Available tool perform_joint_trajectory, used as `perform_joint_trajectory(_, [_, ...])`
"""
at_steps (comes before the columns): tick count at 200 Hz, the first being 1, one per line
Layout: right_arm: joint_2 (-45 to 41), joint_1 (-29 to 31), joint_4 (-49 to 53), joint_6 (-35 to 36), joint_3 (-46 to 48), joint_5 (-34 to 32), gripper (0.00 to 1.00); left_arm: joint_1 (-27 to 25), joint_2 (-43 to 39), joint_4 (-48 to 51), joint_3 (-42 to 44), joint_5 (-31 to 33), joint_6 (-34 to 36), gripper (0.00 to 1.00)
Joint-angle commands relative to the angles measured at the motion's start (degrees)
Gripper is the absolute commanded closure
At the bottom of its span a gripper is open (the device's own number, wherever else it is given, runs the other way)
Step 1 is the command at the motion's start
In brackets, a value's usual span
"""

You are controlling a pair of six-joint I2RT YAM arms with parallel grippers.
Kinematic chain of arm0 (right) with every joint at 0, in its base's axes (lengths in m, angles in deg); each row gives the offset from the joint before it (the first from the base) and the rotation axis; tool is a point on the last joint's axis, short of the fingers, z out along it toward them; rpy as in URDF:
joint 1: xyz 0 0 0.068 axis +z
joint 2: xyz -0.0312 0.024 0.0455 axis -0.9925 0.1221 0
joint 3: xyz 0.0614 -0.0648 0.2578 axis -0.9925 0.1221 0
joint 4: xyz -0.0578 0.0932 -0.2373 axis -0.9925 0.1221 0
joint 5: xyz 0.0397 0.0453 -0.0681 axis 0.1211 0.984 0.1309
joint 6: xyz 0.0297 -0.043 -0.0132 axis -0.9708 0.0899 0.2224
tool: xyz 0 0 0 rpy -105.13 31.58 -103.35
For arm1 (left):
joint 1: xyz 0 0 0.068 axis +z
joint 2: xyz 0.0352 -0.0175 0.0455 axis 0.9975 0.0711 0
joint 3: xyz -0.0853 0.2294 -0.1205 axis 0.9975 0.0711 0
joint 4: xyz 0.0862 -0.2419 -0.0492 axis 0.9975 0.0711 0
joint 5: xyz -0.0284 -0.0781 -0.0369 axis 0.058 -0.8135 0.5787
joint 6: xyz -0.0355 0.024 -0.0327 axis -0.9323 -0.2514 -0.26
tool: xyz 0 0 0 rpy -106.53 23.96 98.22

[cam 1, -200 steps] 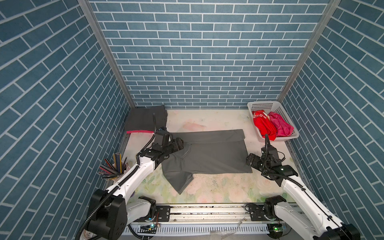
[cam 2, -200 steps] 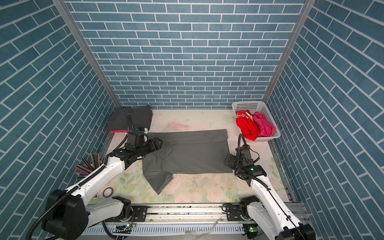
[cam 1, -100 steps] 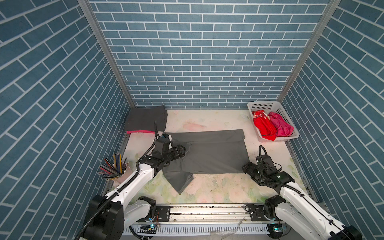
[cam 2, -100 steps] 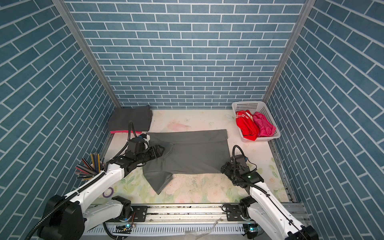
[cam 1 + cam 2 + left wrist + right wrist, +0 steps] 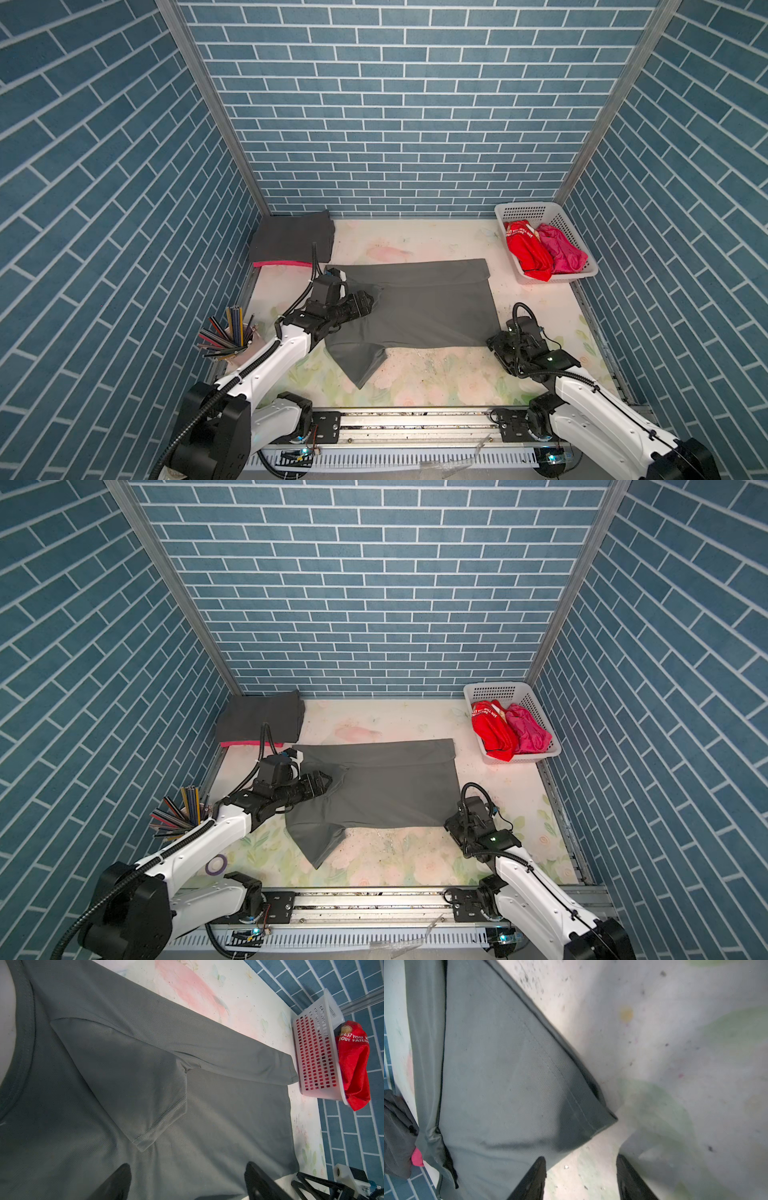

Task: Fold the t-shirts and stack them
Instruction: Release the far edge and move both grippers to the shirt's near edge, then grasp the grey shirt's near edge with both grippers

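Note:
A large mid-grey t-shirt (image 5: 432, 307) (image 5: 395, 787) lies flat mid-table, its far edge folded over and one sleeve pointing to the front left. My left gripper (image 5: 368, 301) (image 5: 187, 1165) hovers open over the shirt's collar end (image 5: 187, 1105), holding nothing. My right gripper (image 5: 494, 345) (image 5: 581, 1158) sits low at the shirt's near right hem corner (image 5: 508, 1074). Its jaws are narrowed but apart, with one finger over the cloth and bare table between them. A charcoal tee (image 5: 291, 239) lies folded on a pink one (image 5: 282, 264) at the back left.
A white basket (image 5: 536, 210) at the back right holds a red tee (image 5: 528, 253) and a magenta tee (image 5: 561, 253). A cup of pencils (image 5: 228, 336) stands at the left edge. A purple tape roll (image 5: 216, 864) lies under the left arm. Brick walls enclose three sides.
My right gripper has dropped down and nearer, to the shirt's near right corner, and its jaws have narrowed. My left gripper has slid a little further over the shirt, still open.

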Motion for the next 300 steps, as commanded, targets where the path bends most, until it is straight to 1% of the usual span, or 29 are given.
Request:
perform_joint_trajectory(1, [2.45,-3.02,-3.60,-1.05,2.01,0.07,0.54,0.22,0.38,0.89,-1.80,0.65,-0.34,0.13])
perform_joint_trajectory(11, [3.37,-4.19,-5.59,-0.27,2.62,1.06,0.60,0.60,0.65,1.66,-2.21,0.72,-0.32,0.12])
perform_joint_trajectory(35, [5.62,-4.78,-6.92,1.23,1.87,0.65,0.77,2.08,1.19,4.62,-3.23,0.90,-0.90,0.12])
perform_joint_trajectory(44, [6.29,-4.83,-8.04,1.78,1.79,1.12,0.83,3.30,1.34,5.82,-3.24,0.41,-1.63,0.12])
perform_joint_trajectory(57, [7.18,-4.98,-9.83,3.39,1.57,1.36,0.95,5.32,1.53,7.69,-2.89,-0.30,-2.87,0.12])
perform_joint_trajectory(65, [7.85,-5.13,-10.67,4.69,1.27,1.21,1.00,6.61,1.66,9.45,-2.71,-0.34,-3.74,0.12])
perform_joint_trajectory(77, [9.02,-5.38,-11.51,7.04,-0.21,1.12,1.00,8.44,1.63,12.56,-2.62,0.47,-4.85,0.13])
perform_joint_trajectory(93, [11.26,-5.57,-12.78,10.35,-2.86,1.21,1.00,9.57,1.28,18.77,-3.22,2.64,-5.88,0.12])
perform_joint_trajectory(112, [14.56,-5.62,-13.98,14.20,-6.62,1.44,1.00,9.31,0.29,24.71,-3.16,3.23,-5.71,0.13])
perform_joint_trajectory(136, [19.33,-5.70,-15.09,17.55,-10.83,2.18,1.00,8.33,-1.64,30.04,-0.43,2.77,-5.60,0.13])
perform_joint_trajectory(161, [23.93,-5.76,-15.70,21.57,-14.11,4.41,1.00,3.67,-4.50,34.53,1.32,5.54,-7.75,0.13])
perform_joint_trajectory(177, [26.06,-5.84,-16.89,22.88,-14.67,6.12,1.00,-1.44,-6.79,35.63,2.91,6.15,-11.31,0.14])
perform_joint_trajectory(197, [27.38,-5.93,-18.27,24.06,-14.72,7.05,1.00,-7.24,-8.94,35.39,6.06,5.92,-15.54,0.23])
perform_joint_trajectory(208, [27.66,-6.05,-18.59,24.58,-14.58,7.27,1.00,-9.10,-9.10,35.72,7.27,6.12,-16.46,0.25])
perform_joint_trajectory(228, [27.59,-6.28,-19.33,24.95,-14.06,7.62,1.00,-11.70,-8.62,36.89,8.06,7.14,-16.00,0.30])
perform_joint_trajectory(249, [27.36,-6.42,-20.32,24.99,-13.40,7.88,1.00,-14.76,-7.82,35.64,8.31,9.29,-14.13,0.31])
perform_joint_trajectory(266, [27.53,-6.45,-21.19,24.73,-12.84,8.31,1.00,-16.53,-5.90,32.04,8.36,6.39,-12.28,0.33])
perform_joint_trajectory(285, [27.75,-6.48,-21.69,24.51,-12.48,8.94,1.00,-20.35,-4.22,31.10,7.23,8.52,-11.90,0.33])
perform_joint_trajectory(300, [27.62,-6.45,-21.85,24.47,-12.16,9.11,1.00,-23.59,-3.11,30.63,6.98,11.24,-13.05,0.33])
